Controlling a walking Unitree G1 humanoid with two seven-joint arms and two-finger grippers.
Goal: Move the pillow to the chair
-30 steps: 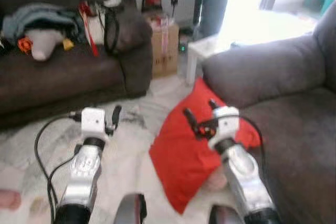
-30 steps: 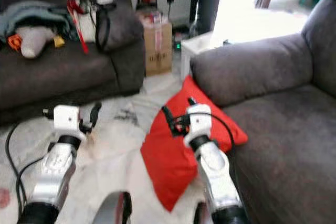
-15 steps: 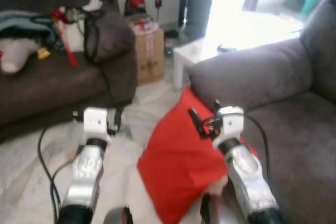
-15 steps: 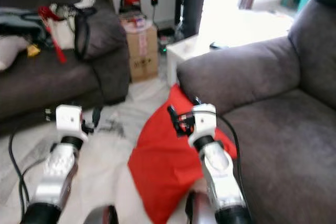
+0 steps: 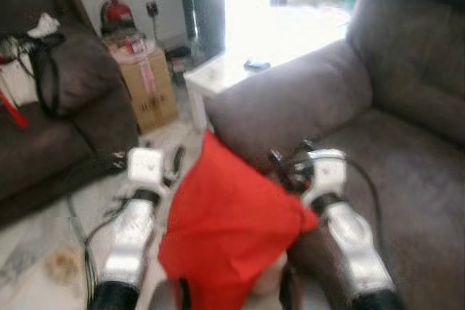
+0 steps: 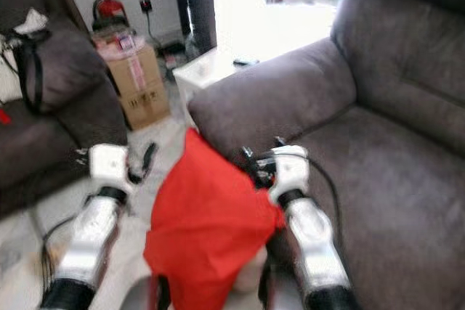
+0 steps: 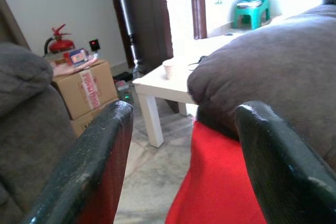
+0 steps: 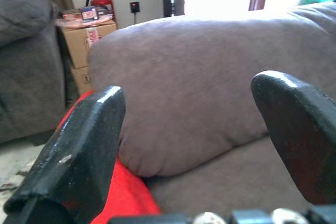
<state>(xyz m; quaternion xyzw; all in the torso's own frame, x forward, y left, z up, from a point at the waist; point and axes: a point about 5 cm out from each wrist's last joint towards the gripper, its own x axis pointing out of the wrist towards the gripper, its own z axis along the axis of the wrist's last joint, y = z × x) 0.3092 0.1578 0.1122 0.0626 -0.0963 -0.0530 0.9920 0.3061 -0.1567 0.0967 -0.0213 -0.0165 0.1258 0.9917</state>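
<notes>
One red pillow (image 5: 229,237) sits between the two arms, leaning against the front of the grey chair (image 5: 392,150), just under its armrest. Both claws, the left claw (image 5: 176,161) and the right claw (image 5: 290,157), have their fingers spread wide and grip nothing. The step in hand looks like the approach; next, the claws likely need to press in on the pillow's sides and lift it onto the seat.

The chair's armrest (image 6: 269,96) blocks the way ahead (seat (image 6: 392,186) open to the right); floor (image 6: 156,132) leftward free.
</notes>
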